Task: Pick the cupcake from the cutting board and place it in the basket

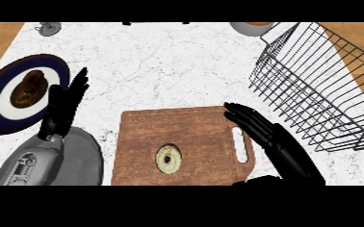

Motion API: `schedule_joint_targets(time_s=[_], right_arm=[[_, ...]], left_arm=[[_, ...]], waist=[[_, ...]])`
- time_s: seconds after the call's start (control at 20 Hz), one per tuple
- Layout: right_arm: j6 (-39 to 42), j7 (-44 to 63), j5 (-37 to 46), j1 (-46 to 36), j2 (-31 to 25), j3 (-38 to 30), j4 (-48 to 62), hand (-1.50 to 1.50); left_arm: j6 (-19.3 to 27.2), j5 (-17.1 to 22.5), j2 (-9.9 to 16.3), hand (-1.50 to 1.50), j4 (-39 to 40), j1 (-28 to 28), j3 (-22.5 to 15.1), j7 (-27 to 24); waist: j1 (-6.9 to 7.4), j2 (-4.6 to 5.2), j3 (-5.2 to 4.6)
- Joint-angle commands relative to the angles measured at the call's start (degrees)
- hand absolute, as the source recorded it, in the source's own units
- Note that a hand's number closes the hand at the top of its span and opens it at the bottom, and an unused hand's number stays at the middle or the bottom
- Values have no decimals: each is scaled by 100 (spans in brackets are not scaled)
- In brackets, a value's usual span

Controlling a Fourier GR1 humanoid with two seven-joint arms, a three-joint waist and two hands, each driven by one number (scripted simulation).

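Observation:
A small cupcake (168,158) with a pale wrapper and dark centre sits on the brown wooden cutting board (185,125), toward its near edge. A black wire basket (313,86) stands at the right of the counter. My right hand (274,139) is open, its fingers straight, over the board's right edge and handle slot, to the right of the cupcake and apart from it. My left hand (62,106) is open with its fingers up at the left, between the board and a plate.
A dark blue plate (57,72) with a brown food item lies at the far left. A grey round plate (85,158) lies under my left forearm. A white bowl (252,28) and a small metal object (48,28) stand at the counter's back edge.

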Motion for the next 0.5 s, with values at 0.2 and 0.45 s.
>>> schedule_joint_targets(time_s=[0.2,0.45], right_arm=[[1934,2640,-528,-193,-843,322,-2201,-150],[2097,3640,-302,-17,-319,643,-2705,-150]], left_arm=[[-108,-43,89,0,5,-259,76,64],[-323,-42,-12,0,-167,153,132,-113]], waist=[[124,71,27],[202,85,40]])
